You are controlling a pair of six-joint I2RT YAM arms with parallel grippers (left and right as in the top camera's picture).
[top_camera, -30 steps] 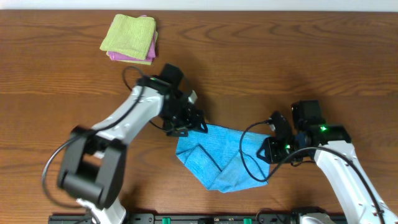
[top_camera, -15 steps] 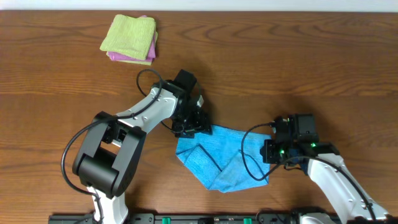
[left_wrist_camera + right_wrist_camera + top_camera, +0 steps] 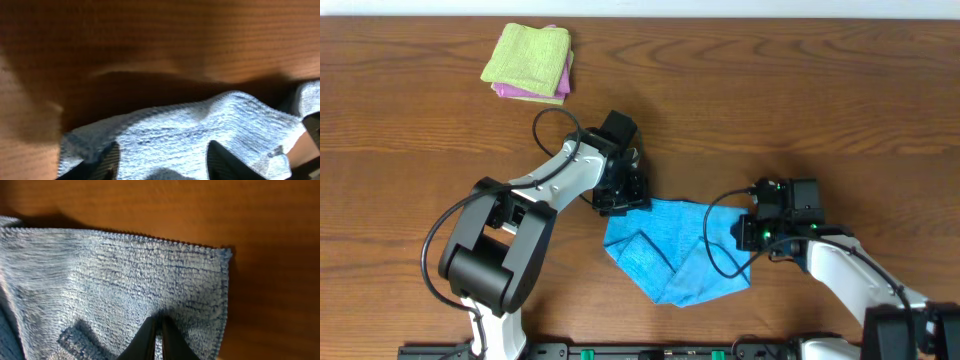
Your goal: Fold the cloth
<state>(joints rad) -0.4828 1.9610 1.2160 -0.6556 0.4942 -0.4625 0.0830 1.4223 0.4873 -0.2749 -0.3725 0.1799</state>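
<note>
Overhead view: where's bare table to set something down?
Free table: right rear, behind the right claw; far-left strip between the folded green cloth and the left arm. Crowded: centre front, where left claw and right claw meet the blue cloth.

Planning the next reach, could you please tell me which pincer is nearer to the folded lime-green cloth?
Left. The left pincer sits at the upper-left corner of the sky-blue terry cloth, below-right of the folded lime-green cloth; the right pincer is farther right.
</note>
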